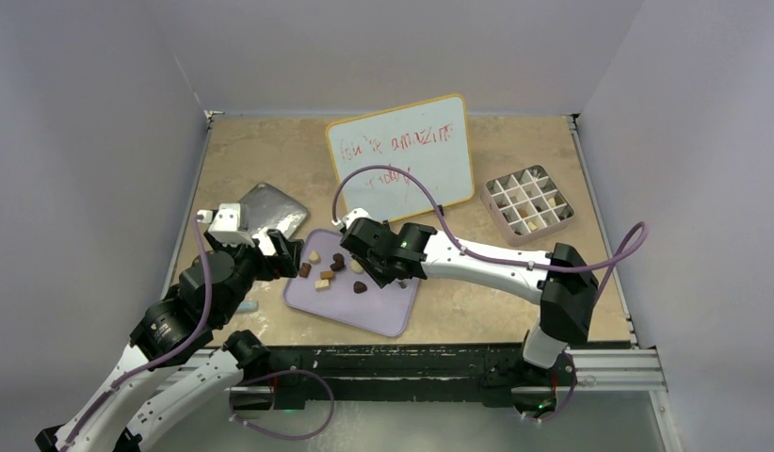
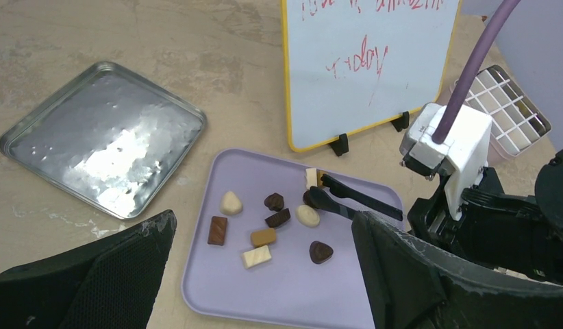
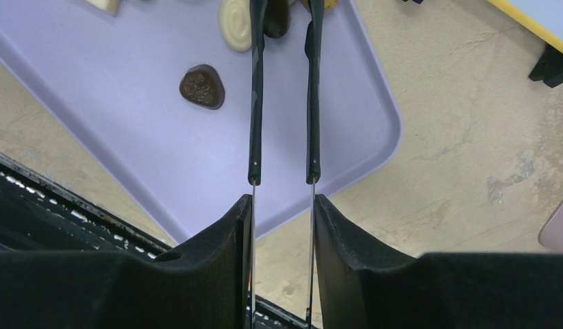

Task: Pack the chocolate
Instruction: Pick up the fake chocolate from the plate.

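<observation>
Dark chocolate [image 3: 277, 20] sits between right pincer's [image 3: 282, 212] tweezers [image 3: 257, 103].

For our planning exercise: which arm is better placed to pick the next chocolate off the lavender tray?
Right. The right tool grips black tweezers whose tips reach the chocolates on the lavender tray; the left tool hangs open and empty at the tray's edge.

I count about ten small brown-to-cream chocolates [image 2: 263, 237], one lavender plastic tray [image 2: 292, 295], one silver metal tray [image 2: 101, 137], one pink gridded box [image 1: 502, 224].

Overhead, two wrists (lavender tray [image 1: 388, 315] shared)
</observation>
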Action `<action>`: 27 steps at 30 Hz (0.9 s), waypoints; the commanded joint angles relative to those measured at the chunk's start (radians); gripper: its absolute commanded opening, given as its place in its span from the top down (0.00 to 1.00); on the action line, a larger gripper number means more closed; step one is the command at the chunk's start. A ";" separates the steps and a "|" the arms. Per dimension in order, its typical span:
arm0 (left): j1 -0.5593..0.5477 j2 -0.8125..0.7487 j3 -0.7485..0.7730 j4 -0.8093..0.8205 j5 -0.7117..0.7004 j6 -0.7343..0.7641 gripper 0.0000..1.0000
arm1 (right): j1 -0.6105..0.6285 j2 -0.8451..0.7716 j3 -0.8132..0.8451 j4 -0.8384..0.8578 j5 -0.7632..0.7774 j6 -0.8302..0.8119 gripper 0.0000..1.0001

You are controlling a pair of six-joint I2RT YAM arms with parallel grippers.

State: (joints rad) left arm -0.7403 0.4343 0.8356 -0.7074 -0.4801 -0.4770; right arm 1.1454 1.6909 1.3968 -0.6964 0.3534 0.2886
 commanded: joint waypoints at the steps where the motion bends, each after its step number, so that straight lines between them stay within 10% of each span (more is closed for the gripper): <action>1: -0.001 -0.001 -0.005 0.014 -0.006 0.020 0.00 | -0.023 -0.004 0.018 0.035 0.010 -0.018 0.63; 27: -0.001 -0.006 -0.009 0.017 -0.004 0.028 0.00 | -0.029 0.044 0.063 -0.045 -0.053 0.032 0.64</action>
State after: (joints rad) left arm -0.7403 0.4316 0.8352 -0.7074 -0.4797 -0.4736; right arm 1.1152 1.7645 1.4166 -0.6731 0.2951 0.2878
